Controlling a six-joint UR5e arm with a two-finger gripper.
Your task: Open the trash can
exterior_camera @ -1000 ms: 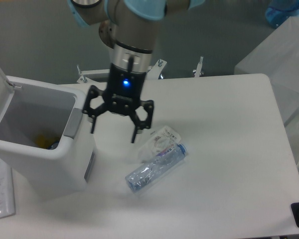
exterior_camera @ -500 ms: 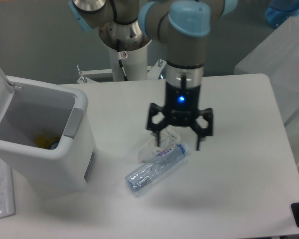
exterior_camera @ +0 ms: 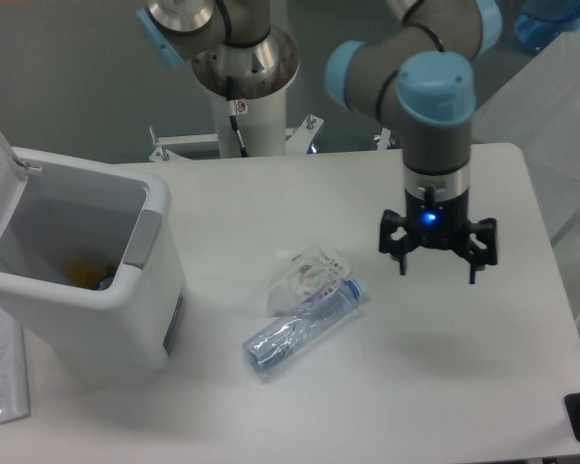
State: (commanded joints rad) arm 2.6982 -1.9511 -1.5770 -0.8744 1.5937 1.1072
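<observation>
The white trash can (exterior_camera: 87, 290) stands upright at the table's left edge. Its lid is swung up, open. A grey push tab sits on its front rim, and small items lie inside.

- Large boxy plastic trash can (exterior_camera: 126, 319), left of frame: white, grey tab;
- two-finger gripper (exterior_camera: 436, 272), right: black, blue light;
- crushed clear plastic bottle (exterior_camera: 304, 324), centre: bluish.

This is a robotics lab or test cell. A robot arm (exterior_camera: 420, 92) on a steel pedestal (exterior_camera: 244, 92) is bolted behind a plain white worktop (exterior_camera: 445, 387), against a bare grey wall. Clear plastic sheeting (exterior_camera: 551, 106) drapes equipment at the right edge.
</observation>
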